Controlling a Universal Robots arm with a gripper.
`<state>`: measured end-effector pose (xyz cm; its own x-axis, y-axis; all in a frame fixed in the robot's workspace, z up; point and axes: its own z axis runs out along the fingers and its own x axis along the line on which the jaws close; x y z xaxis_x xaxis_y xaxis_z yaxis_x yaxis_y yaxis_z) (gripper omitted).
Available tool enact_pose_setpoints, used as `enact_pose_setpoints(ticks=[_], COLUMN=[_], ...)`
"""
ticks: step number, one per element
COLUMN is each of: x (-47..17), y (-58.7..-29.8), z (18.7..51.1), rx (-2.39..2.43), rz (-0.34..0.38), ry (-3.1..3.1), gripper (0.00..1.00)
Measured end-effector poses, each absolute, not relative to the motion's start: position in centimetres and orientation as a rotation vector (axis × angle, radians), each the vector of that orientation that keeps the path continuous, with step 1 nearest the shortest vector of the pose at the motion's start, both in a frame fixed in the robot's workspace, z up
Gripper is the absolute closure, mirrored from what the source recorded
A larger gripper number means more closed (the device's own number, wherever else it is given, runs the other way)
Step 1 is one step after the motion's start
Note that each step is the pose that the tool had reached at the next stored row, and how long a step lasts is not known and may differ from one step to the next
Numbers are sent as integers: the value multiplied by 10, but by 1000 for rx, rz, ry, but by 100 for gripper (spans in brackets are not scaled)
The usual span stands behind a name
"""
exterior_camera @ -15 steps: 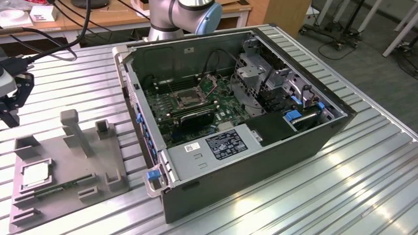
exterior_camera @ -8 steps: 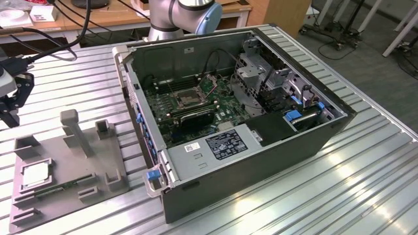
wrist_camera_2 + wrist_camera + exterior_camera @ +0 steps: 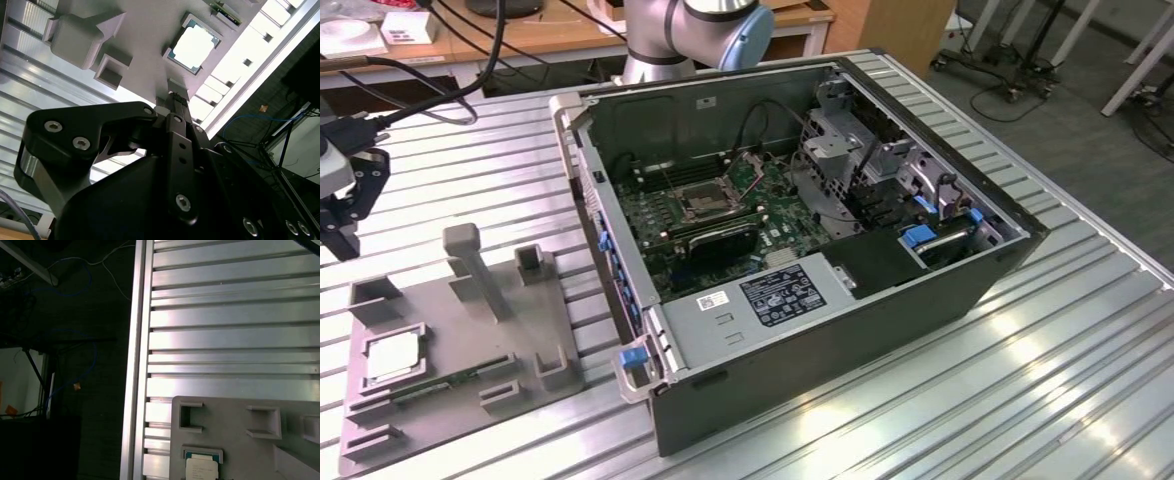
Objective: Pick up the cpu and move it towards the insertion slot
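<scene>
Silvery cpu (image 3: 394, 355): I've got it lying flat, bright top up, in a square pocket of the grey tray (image 3: 460, 335). That's at the exterior view's left, well apart from the case (image 3: 854, 330).
Second wrist view: the cpu (image 3: 194, 47) sits out past the gripper (image 3: 176, 100), with bare tray between them and no contact.
First wrist view: the cpu (image 3: 202, 471) is in its pocket near the table (image 3: 230, 315) edge.
Gripper, exterior view: it hangs over the table at that view's left edge, near the tray's far end and above the level of the chip.
Jaws: together, shut on nothing. The chip is in its pocket, so it is not between them.
Strip (image 3: 447, 383): narrow and green, lying in the tray near the cpu. Not my target.
Slot (image 3: 700, 203): a dark square with a shiny frame on the green board, inside the open case and far from the chip.
Progress: as I read it, the pick is not yet made.
Handling: I judge it light, thin and stiff, with a smooth metal top that would slip under a loose hold. The underside is probably delicate.
Hold: two opposite edges, kept level, is where I'd take it. Never the flat faces.
</scene>
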<state>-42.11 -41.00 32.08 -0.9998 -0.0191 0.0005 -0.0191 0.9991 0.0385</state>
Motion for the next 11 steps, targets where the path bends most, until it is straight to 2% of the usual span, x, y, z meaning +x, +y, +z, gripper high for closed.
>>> enact_pose_setpoints(ticks=[11], x=[-421], y=[-410], z=[321], rx=[30], rz=[-60], ry=[-3140], gripper=[90])
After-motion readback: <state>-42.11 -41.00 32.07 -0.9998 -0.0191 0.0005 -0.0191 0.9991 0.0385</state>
